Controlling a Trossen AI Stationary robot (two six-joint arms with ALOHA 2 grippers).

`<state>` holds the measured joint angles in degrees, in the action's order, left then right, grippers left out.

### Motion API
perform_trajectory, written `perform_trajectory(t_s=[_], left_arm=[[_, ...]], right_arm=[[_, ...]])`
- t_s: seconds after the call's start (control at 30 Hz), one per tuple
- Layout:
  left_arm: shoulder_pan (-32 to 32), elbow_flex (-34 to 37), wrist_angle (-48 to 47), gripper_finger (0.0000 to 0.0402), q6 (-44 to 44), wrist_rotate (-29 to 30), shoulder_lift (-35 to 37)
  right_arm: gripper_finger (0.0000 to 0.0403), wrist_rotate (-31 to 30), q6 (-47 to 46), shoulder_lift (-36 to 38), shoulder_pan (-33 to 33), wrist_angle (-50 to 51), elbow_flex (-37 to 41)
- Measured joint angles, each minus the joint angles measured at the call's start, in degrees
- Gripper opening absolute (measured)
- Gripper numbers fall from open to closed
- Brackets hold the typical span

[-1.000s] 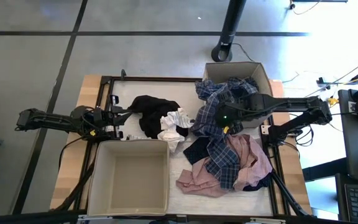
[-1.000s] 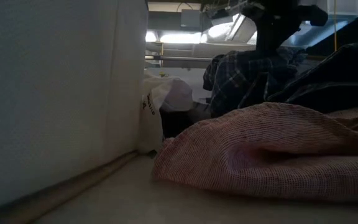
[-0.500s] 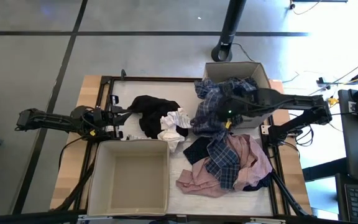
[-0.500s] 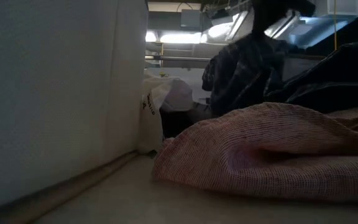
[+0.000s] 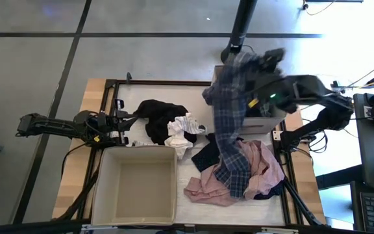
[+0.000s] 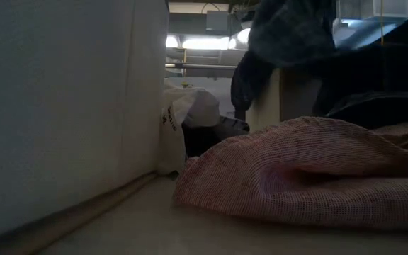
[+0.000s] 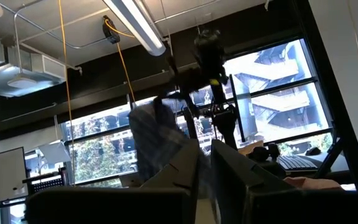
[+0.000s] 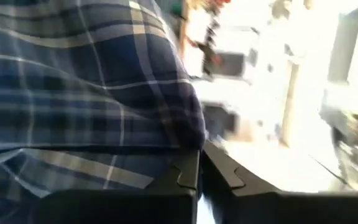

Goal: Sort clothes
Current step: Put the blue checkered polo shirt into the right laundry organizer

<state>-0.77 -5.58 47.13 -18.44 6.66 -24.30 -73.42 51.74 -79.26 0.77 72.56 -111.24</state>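
Right gripper (image 5: pixel 255 99) clenched on blue plaid shirt (image 5: pixel 229 107), raised above far-right beige box (image 5: pixel 265 120); shirt's tail trailing down onto dusty pink garment (image 5: pixel 258 166). Left gripper (image 5: pixel 130 118) nearly closed, grasping nothing visible, resting at table's left beside black garment (image 5: pixel 158 117).

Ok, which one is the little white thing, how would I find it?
Start at the big beige square fabric box at the table's near edge, on the left arm's side. Just past its far right corner lies a crumpled black garment, and against that sits the small white cloth piece. It is the only bright white thing there; the blue plaid shirt and dusty pink garment lie farther right.
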Motion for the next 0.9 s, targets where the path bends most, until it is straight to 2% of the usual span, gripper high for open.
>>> perform_trajectory(t_s=[0.07,0.13,0.27,0.4,0.5,0.67,0.9], left_arm=[[0.0,0.0,0.0,0.0031,0.0,0.0,0.0],[0.0,0.0,0.0,0.0031,0.0,0.0,0.0],[0.0,0.0,0.1,0.0031,0.0,0.0,0.0],[0.0,0.0,0.1,0.0031,0.0,0.0,0.0],[0.0,0.0,0.1,0.0031,-0.4,0.0,0.0],[0.0,0.0,0.1,0.0031,-0.5,0.0,0.0],[0.0,0.0,0.1,0.0031,-0.6,0.0,0.0]], right_arm=[[0.001,-3.7,3.4,0.0,-1.2,0.0,-4.5],[0.0011,-5.0,5.5,0.0,-2.8,-0.1,-9.0],[0.0011,-5.1,7.5,0.1,-7.5,-0.1,-17.0],[0.0011,-2.5,7.0,0.1,-12.1,-0.1,-20.7],[0.0012,1.6,4.8,0.3,-14.9,1.4,-20.7],[0.0012,10.5,-3.7,-0.2,-20.6,9.4,-19.8],[0.0012,23.8,-12.8,-0.4,-26.0,13.6,-7.5]])
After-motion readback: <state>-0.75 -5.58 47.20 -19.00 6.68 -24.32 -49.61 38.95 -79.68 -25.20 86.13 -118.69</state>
